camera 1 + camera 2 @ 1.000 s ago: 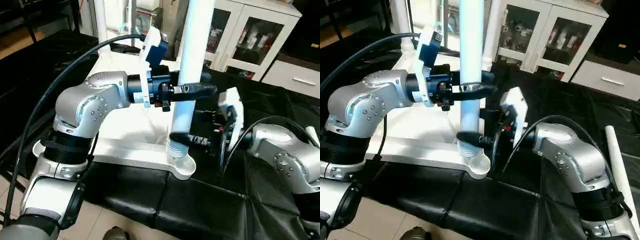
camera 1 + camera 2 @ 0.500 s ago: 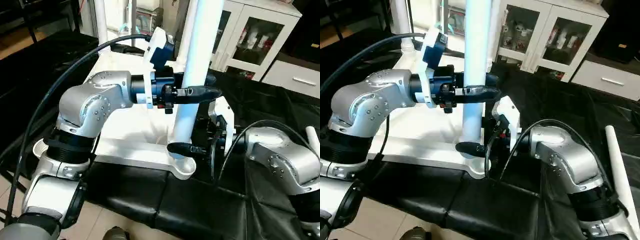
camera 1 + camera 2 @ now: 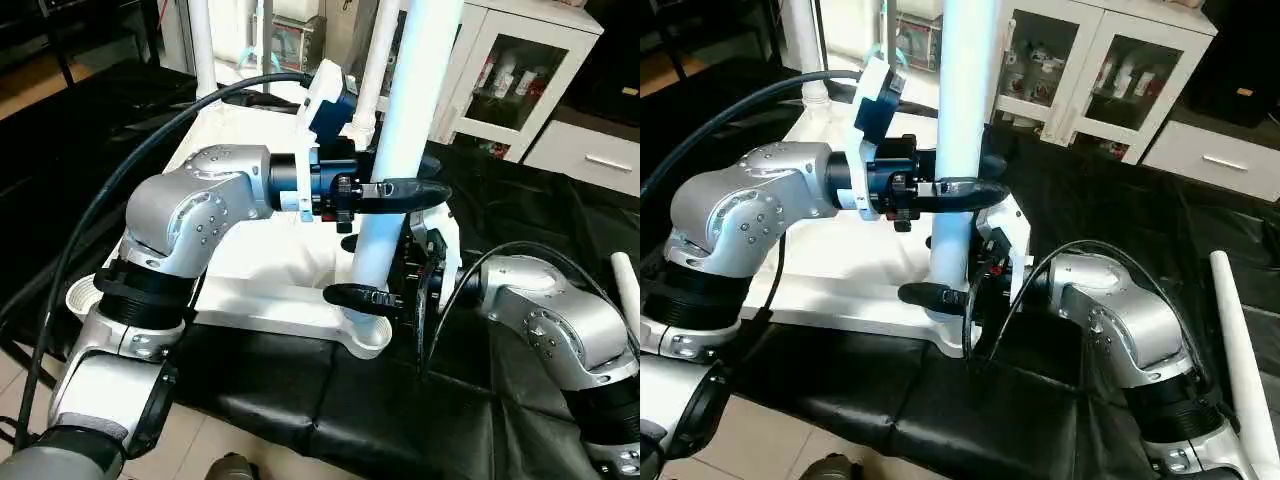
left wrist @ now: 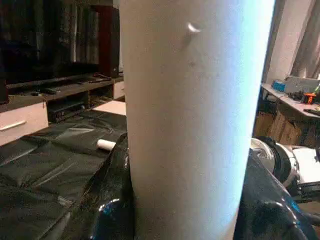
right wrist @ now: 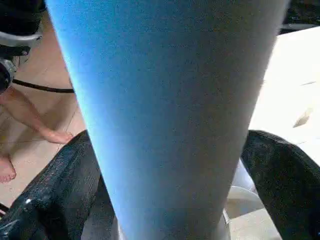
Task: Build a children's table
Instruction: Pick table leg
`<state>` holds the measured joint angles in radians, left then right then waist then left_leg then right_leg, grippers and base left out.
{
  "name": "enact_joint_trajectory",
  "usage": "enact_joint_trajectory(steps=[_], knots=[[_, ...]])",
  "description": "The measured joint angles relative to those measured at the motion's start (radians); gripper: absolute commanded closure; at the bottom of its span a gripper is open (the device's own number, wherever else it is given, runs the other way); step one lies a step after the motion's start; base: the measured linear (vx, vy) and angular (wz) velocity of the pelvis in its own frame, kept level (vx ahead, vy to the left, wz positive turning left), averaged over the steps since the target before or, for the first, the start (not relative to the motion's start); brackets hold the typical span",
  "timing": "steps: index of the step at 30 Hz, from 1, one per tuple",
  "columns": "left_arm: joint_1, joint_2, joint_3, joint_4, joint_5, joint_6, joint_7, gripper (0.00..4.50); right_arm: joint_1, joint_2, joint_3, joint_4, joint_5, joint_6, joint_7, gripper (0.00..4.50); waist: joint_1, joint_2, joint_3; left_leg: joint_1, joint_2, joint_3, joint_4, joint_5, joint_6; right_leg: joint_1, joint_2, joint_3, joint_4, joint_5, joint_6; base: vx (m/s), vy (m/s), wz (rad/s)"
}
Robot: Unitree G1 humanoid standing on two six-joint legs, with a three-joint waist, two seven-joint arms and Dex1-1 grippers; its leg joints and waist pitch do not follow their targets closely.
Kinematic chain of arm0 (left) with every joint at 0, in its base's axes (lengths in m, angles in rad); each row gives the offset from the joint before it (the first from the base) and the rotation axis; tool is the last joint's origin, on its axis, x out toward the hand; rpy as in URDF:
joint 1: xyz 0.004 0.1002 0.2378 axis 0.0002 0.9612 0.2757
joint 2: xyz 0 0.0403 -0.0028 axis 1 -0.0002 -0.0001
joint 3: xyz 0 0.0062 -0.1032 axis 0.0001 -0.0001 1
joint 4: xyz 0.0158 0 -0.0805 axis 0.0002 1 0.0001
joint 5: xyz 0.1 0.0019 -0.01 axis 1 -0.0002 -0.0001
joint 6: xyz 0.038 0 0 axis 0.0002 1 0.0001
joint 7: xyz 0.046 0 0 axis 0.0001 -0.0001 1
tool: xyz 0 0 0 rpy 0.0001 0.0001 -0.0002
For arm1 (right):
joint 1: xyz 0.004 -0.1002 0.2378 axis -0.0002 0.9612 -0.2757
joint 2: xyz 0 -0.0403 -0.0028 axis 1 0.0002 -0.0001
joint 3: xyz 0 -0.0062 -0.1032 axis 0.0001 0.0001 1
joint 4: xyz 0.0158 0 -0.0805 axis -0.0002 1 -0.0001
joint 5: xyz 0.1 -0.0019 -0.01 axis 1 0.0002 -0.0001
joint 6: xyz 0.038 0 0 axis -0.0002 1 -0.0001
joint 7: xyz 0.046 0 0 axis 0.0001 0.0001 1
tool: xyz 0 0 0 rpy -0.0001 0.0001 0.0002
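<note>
The white table top [image 3: 250, 262] lies upside down on black padding. One tapered white leg [image 3: 408, 120] stands in the near corner socket [image 3: 368, 336], leaning slightly to the right. My left gripper [image 3: 402, 190] is shut on this leg at mid-height, its black fingers [image 4: 107, 215] pressed on both sides. My right gripper [image 3: 362, 297] is shut on the same leg just above the socket, with fingers [image 5: 65, 185] on either flank. Two more legs [image 3: 201, 40] stand at the far corners. A loose leg [image 3: 1240, 350] lies on the padding at the right.
Black padded mats [image 3: 330, 410] cover the floor around the top. A white cabinet with glass doors [image 3: 520, 70] stands behind on the right. A person's bare foot [image 5: 47, 134] rests on the tiled floor near the socket corner. A black cable [image 3: 110, 170] arches over my left arm.
My right gripper has moved left and further around the base of the leg. My left wrist has turned and shifted right with the leg, whose top now leans more to the right.
</note>
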<state>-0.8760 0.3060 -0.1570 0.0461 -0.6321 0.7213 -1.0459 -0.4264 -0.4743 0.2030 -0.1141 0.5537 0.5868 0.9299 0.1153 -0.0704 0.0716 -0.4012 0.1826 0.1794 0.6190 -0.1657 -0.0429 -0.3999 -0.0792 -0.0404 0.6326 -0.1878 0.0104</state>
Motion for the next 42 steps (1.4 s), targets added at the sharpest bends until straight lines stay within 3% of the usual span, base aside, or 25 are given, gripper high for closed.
enact_joint_trajectory(steps=[24,30,33,42], knots=[[0.002,0.01,-0.003,-0.02,0.001,0.008,-0.016,2.64,0.001,-0.007,-0.012,0.0,0.02,0.012,0.057,2.37,0.0,0.0,0.0,0.0,0.0,0.0,0.0,0.0,0.0,0.0,0.0,0.0,0.0,0.0,0.0,0.0,0.0,0.0],[0.002,0.003,-0.001,-0.02,0.001,0.009,-0.014,2.64,0.002,-0.002,-0.011,-0.001,0.004,-0.005,0.058,2.44,0.0,0.0,0.0,0.0,0.0,0.0,0.0,0.0,0.0,0.0,0.0,0.0,0.0,0.0,0.0,0.0,0.0,0.0],[0.002,0.005,-0.002,-0.02,0.001,0.008,-0.016,2.64,0.002,0.003,-0.011,0.002,0.002,-0.005,0.055,1.81,0.001,0.0,0.0,0.0,0.0,0.0,0.0,0.0,0.0,0.0,0.0,0.0,0.0,0.0,0.0,0.0,0.0,0.0],[0.003,0.014,-0.009,-0.031,0.001,0.01,-0.019,2.64,0.003,0.009,-0.011,0.009,-0.013,-0.011,0.048,1.65,0.0,0.0,0.0,0.0,0.0,0.0,0.0,0.0,0.0,0.0,0.0,0.0,0.0,0.0,-0.001,0.0,0.0,0.0]])
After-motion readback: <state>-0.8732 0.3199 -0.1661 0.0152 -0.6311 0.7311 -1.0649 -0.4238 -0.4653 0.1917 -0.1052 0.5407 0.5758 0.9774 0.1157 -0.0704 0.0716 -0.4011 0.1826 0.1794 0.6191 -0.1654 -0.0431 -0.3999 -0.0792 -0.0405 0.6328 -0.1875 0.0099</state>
